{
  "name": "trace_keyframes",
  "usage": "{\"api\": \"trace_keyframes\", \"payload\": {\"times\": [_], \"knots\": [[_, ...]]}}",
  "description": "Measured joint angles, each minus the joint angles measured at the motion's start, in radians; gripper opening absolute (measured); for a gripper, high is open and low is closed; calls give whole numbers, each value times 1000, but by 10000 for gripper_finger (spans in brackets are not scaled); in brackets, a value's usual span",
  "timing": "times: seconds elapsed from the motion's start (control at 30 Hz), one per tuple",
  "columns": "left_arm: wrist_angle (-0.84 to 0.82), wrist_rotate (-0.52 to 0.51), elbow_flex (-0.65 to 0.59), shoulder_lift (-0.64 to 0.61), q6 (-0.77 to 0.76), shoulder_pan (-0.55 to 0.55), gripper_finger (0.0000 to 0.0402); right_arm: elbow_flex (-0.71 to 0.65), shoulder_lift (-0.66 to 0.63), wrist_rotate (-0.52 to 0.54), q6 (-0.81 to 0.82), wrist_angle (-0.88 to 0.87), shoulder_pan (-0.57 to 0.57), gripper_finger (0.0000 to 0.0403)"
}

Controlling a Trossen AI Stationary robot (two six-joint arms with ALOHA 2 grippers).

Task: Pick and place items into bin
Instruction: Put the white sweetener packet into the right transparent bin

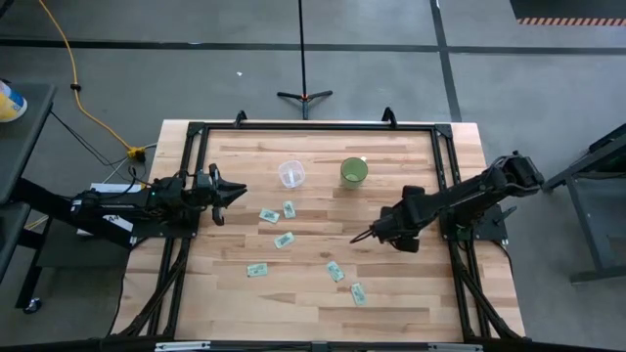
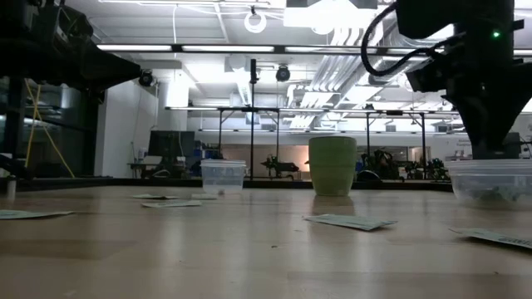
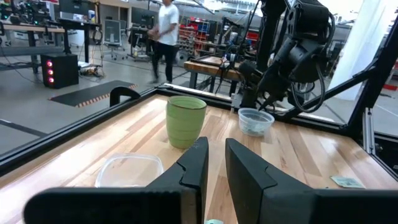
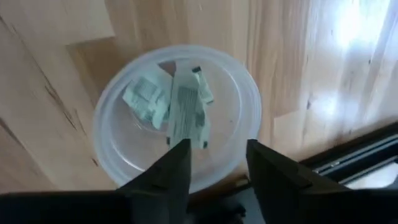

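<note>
the right pincer [image 4: 214, 168] hangs with fingers apart, gripping nothing, directly over a round clear plastic bin [image 4: 109, 162] that holds several pale green and white flat packets [image 4: 186, 112]. the left pincer [image 3: 214, 165] waits narrowly parted, with a green ceramic cup [image 3: 185, 121] just ahead of it on the wooden table [image 3: 298, 149].

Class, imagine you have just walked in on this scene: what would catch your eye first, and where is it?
Probably the right gripper, fingers apart, poised directly over a clear round container that already holds a few pale green packets, near the table's right side. Next, six loose packets scattered over the middle of the wooden table, with a green cup and an empty clear tub behind them. The left gripper waits at the left edge.
</note>
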Motion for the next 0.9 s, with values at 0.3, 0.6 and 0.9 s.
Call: {"api": "trace_keyframes", "payload": {"times": [0.3,0.6,0.9], "knots": [[0,0,0,0,0,0,92,102,0,26,-66,333,27,176],[0,0,0,0,0,0,92,104,36,-147,-232,875,127,173],[10,0,0,0,0,0,92,103,179,-185,-250,929,241,177]]}}
